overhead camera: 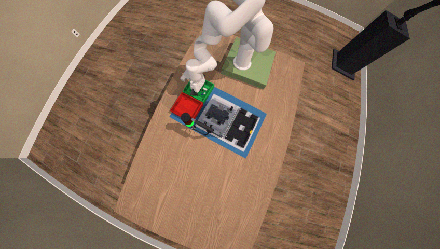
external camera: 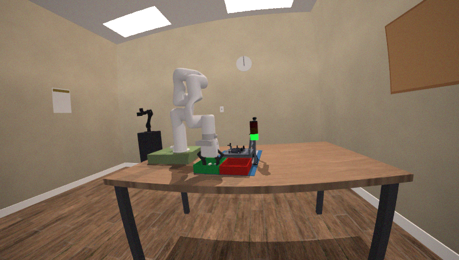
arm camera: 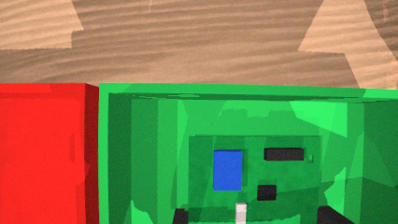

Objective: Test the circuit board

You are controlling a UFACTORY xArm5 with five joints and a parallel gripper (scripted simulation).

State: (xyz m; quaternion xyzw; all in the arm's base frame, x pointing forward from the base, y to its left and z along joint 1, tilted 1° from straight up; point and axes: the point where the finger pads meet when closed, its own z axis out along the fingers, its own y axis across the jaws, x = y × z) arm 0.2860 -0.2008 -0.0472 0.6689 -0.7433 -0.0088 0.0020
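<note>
Your gripper (overhead camera: 195, 92) (external camera: 210, 162) (arm camera: 253, 217) straddles the board (overhead camera: 203, 92) (external camera: 210, 164) (arm camera: 291, 173) in the green bin (overhead camera: 211, 91) (external camera: 205, 169) (arm camera: 104, 154); you can't tell whether it's grasping. Wrist view: red bin (overhead camera: 187, 106) (external camera: 235, 169) (arm camera: 42, 154), nine o'clock.
</note>
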